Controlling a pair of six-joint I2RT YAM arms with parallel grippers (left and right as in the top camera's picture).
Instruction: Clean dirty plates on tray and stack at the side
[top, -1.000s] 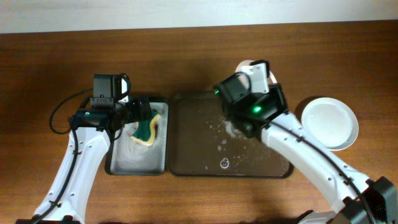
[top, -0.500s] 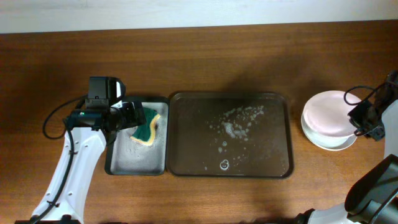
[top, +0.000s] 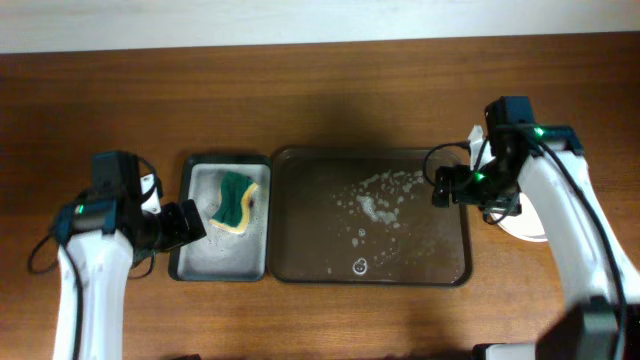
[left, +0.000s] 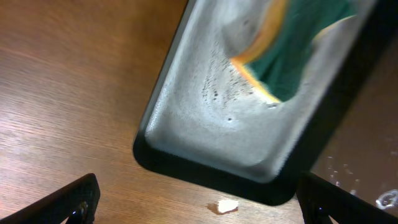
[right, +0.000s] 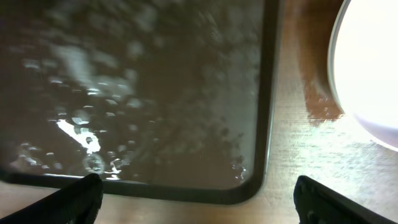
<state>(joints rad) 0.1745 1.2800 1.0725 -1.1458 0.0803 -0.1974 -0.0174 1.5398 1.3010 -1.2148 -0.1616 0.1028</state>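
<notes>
The dark brown tray (top: 310, 235) lies mid-table, holding only water and soap foam (top: 385, 192); no plate is on it. The plates are stacked on the table to the right of the tray, mostly hidden under my right arm, with a white sliver (top: 524, 233) showing. In the right wrist view the top plate (right: 373, 62) is a bright round rim beside the tray's corner (right: 252, 186). My right gripper (top: 442, 188) (right: 198, 190) hangs open and empty over the tray's right edge. My left gripper (top: 188, 224) (left: 199, 202) is open and empty at the grey tray's left front corner.
A narrow grey tray with a black rim (top: 200, 262) (left: 205, 134) sits left of the brown tray and holds a green and yellow sponge (top: 235, 203) (left: 292, 56) in foam. A small white crumb (left: 222, 206) lies on the wood by its corner.
My right gripper carried a pinkish plate to the stack at the right, opened, let it go and swung back over the tray's right edge. My left arm drew back from the sponge.
</notes>
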